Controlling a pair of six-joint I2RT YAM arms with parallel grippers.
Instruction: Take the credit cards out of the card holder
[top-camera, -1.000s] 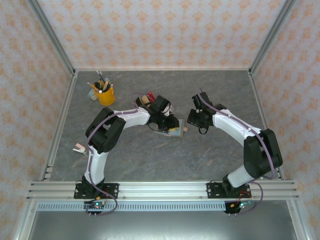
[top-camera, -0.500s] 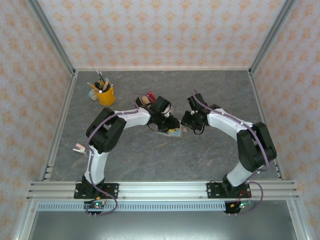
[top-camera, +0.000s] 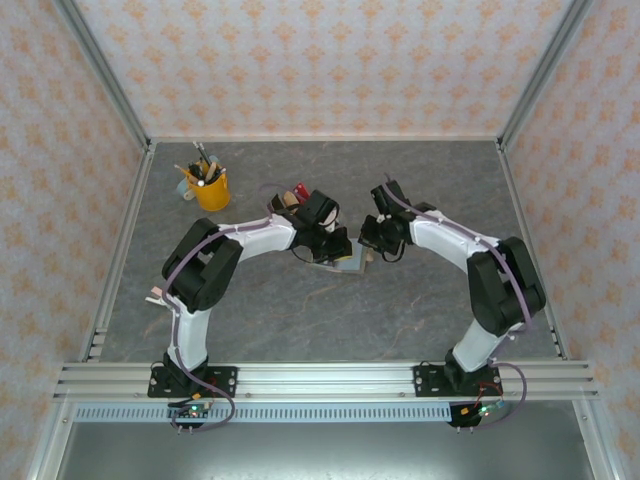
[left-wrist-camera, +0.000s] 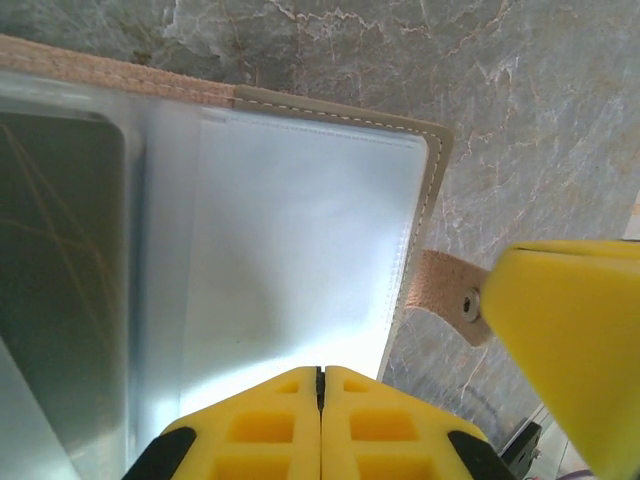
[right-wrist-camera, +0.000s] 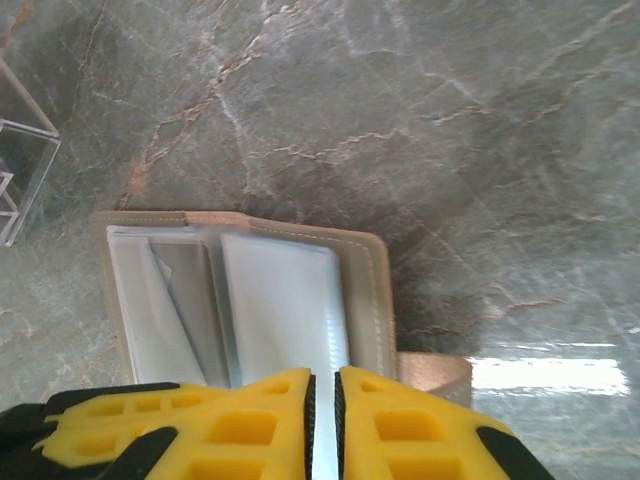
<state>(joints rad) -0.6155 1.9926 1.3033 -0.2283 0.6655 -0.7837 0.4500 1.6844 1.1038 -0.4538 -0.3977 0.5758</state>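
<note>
The card holder (top-camera: 345, 263) lies open on the grey table between the two arms. Up close, the card holder (left-wrist-camera: 300, 240) shows clear plastic sleeves, a tan stitched rim and a tan snap strap (left-wrist-camera: 455, 298). A dark card (left-wrist-camera: 60, 250) sits in a left sleeve. My left gripper (left-wrist-camera: 321, 378) is shut, its tips resting over the right sleeve. My right gripper (right-wrist-camera: 324, 385) hovers low over the same side of the card holder (right-wrist-camera: 280, 300), its jaws closed to a thin slit through which the pale sleeve shows. One of its fingers (left-wrist-camera: 575, 345) stands beside the strap.
A clear upright rack (top-camera: 293, 196) with brown and red slabs stands just behind the wallet, its corner (right-wrist-camera: 20, 170) near the wallet's left end. A yellow cup of pens (top-camera: 210, 188) is at the back left. A small pale object (top-camera: 157, 296) lies by the left rail.
My right arm has swung left and brought its gripper in over the wallet's right edge. The left gripper has stayed on the wallet.
</note>
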